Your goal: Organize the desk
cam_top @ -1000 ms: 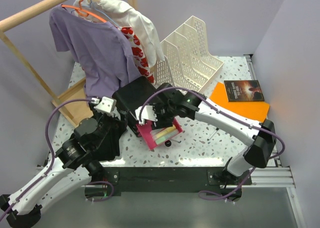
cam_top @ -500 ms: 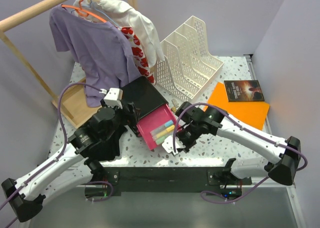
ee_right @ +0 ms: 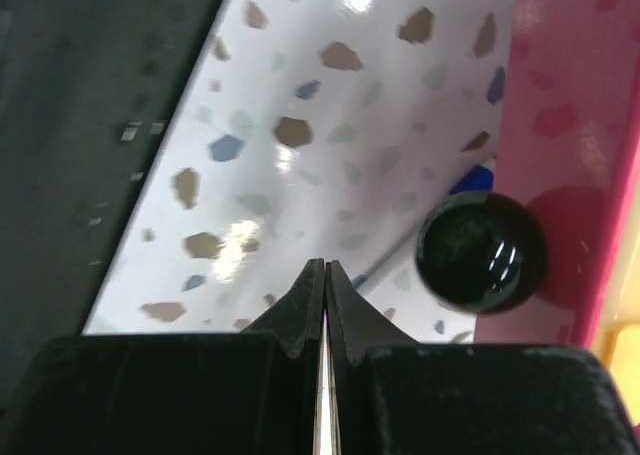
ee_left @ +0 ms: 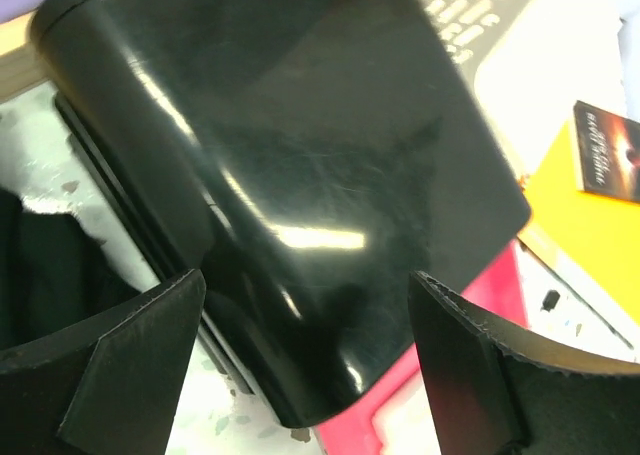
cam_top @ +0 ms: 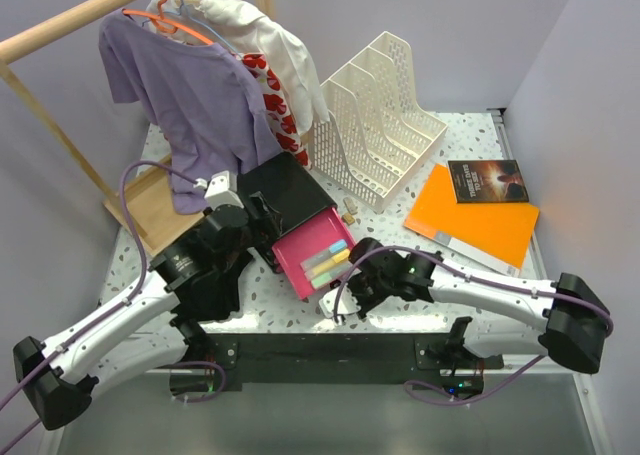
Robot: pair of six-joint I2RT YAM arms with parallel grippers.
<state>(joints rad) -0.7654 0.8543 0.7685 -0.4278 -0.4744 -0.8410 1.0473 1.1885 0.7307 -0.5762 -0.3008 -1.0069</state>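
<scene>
Right arm has dropped low to the near edge of the counter (cam_top: pixel 465 140), which spans the scene. Left pincer (ee_left: pixel 300 375), fingers apart, hovers over the black box (ee_left: pixel 300 175), probably to steady it. Right pincer (ee_right: pixel 325 270), pressed together, lies just beside the knob (ee_right: pixel 482 250) of the open pink drawer (cam_top: pixel 312 247), apparently to push it.
</scene>
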